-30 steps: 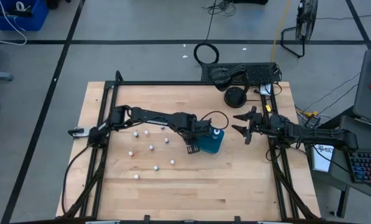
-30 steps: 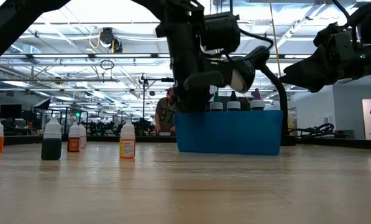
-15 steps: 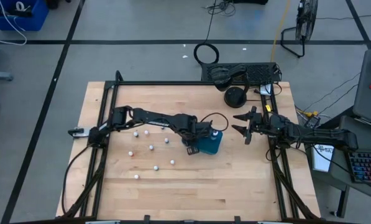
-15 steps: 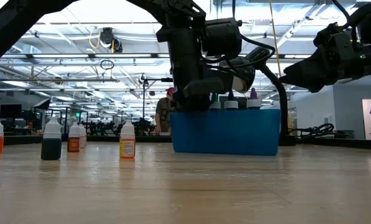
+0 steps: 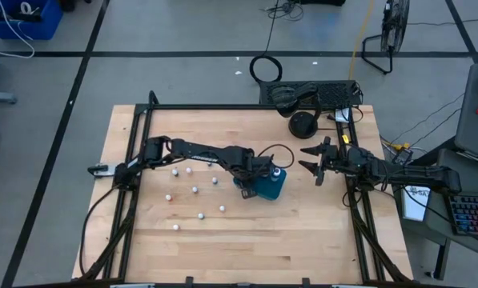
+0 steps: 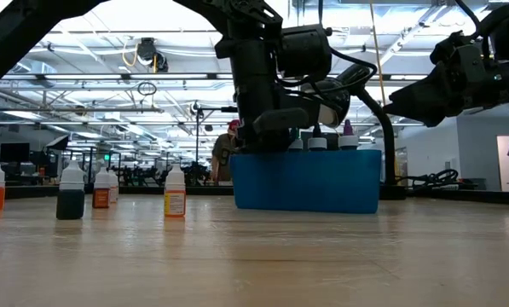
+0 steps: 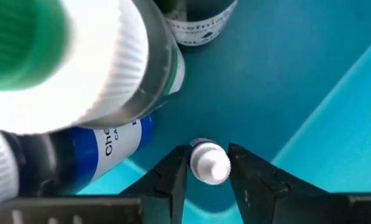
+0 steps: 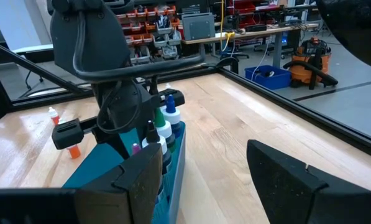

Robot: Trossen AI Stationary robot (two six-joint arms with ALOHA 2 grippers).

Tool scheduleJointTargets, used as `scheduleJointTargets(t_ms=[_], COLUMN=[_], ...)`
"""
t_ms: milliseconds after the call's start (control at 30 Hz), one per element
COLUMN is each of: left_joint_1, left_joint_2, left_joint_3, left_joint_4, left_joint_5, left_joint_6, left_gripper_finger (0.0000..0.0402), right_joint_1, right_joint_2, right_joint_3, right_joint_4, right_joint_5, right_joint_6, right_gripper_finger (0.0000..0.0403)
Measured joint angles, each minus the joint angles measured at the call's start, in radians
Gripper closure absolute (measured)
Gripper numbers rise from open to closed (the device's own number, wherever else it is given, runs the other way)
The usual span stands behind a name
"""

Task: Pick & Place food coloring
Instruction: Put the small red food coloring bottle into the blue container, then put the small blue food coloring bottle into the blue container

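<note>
My left gripper (image 5: 247, 189) reaches down into the teal box (image 5: 272, 186) at the table's middle. Its fingers are opening around a tiny white-capped food coloring bottle (image 7: 209, 163). Other bottles stand in the box beside it, one green-capped (image 7: 79, 56) and one with a blue label (image 7: 110, 146); their tips show over the box wall (image 6: 305, 181) in the low view. Several more white-capped bottles (image 5: 194, 190) stand upright on the wood to the left of the box. My right gripper (image 5: 309, 158) hangs open and empty to the right of the box. My left gripper is letting go of the small bottle, its white cap (image 7: 205, 169) between the two opening fingers (image 7: 176, 177), coming from above and pointing down into the box. The cap hides the bottle's body. I cannot tell whether the bottle stands on the box floor.
Loose bottles stand in a spread cluster on the table's left half (image 6: 70, 192). A black round object (image 5: 303, 124) and cables lie at the far edge. There is bare wood at the near side of the table (image 5: 263, 240).
My left gripper has sunk lower into the teal box with the bottle. The box has slid a little toward the table's left.
</note>
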Motion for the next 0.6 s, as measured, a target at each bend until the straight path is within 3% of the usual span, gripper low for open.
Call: scheduleJointTargets(t_ms=[333,600], left_joint_1=[0.0,-0.001], left_joint_2=[-0.003,-0.005], left_joint_3=[0.016,0.124], left_joint_4=[-0.019,-0.119], left_joint_5=[0.037,0.031], left_joint_6=[0.002,0.029], left_gripper_finger=[0.0229,0.0202], right_joint_1=[0.0,0.0], right_joint_2=[0.0,0.0], right_joint_3=[0.0,0.0], right_joint_4=[0.0,0.0], right_joint_5=[0.0,0.0], right_joint_6=[0.0,0.0], right_gripper_finger=[0.0179,0.0179])
